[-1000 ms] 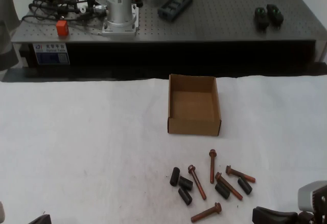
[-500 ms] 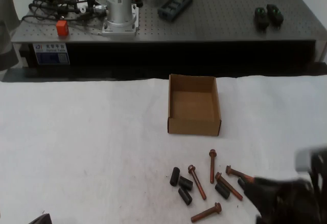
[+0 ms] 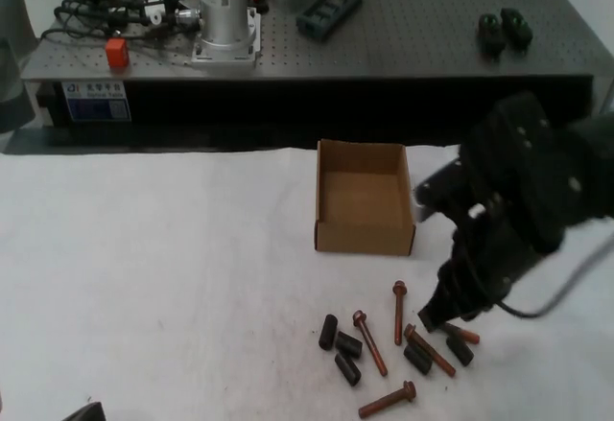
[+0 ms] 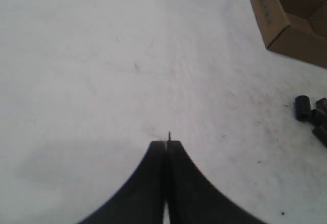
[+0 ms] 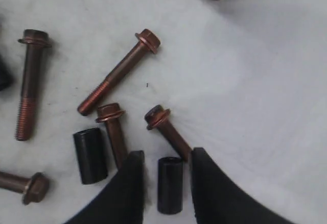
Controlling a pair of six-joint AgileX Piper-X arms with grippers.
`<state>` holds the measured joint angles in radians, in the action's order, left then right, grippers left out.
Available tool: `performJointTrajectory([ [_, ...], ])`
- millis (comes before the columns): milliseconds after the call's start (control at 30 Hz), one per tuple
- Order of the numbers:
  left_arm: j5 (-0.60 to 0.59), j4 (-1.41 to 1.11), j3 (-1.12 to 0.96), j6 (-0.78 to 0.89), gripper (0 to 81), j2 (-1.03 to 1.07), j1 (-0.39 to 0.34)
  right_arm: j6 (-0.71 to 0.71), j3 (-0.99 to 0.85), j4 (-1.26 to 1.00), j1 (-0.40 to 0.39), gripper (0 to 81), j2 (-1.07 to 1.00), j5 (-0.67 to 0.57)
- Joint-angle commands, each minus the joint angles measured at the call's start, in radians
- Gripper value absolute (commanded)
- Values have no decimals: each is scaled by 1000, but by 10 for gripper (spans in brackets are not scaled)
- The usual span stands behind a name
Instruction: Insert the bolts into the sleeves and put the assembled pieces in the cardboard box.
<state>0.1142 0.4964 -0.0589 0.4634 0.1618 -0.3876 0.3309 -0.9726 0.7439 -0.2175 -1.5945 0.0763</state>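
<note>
Right end effector (image 5: 166,155) released over the loose parts at the near right of the white surface (image 3: 144,277): I see its two fingers (image 5: 132,183) spread to either side of one black sleeve (image 5: 170,185), which lies flat between them, and I cannot tell whether either finger touches it. Just beside that sleeve lies a copper-coloured bolt (image 5: 166,129), head away from the end effector and shank pointing toward one finger. A second sleeve (image 5: 91,155) lies a little to the left, with another bolt (image 5: 115,132) close alongside it. In the high view, the right arm (image 3: 523,191) hangs over the right end of the cluster, where five bolts (image 3: 369,341) and five sleeves (image 3: 347,368) lie scattered and unassembled on the surface. The cardboard box (image 3: 365,239) stands open-topped on the far side of the cluster, near it but apart. My left end effector (image 4: 166,150) is clenched, fingers pressed flat together, above bare surface to the left of the box and the parts.
</note>
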Motion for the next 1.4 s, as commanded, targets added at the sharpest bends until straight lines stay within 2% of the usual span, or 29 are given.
performJointTrajectory([
  [0, -79, -5, 0, 9, 24, -6, 0, 54, -52, 50, 5, 223, -43, 2],
  [300, -81, -5, 0, 9, 257, -6, 0, 115, -118, 141, 5, 223, -159, -20],
  [400, -81, -5, 0, 9, 301, -6, 0, 122, -118, 159, 5, 223, -175, -25],
  [967, -81, -5, 0, 9, 306, -6, 0, 141, -118, 53, 5, 223, -276, 25],
  [1167, -81, -5, 0, 9, 306, -6, 0, 163, -118, 83, 8, 223, -282, 114],
  [1367, -81, -5, 0, 9, 306, -6, 0, 161, -118, 133, 8, 225, -282, 69],
])
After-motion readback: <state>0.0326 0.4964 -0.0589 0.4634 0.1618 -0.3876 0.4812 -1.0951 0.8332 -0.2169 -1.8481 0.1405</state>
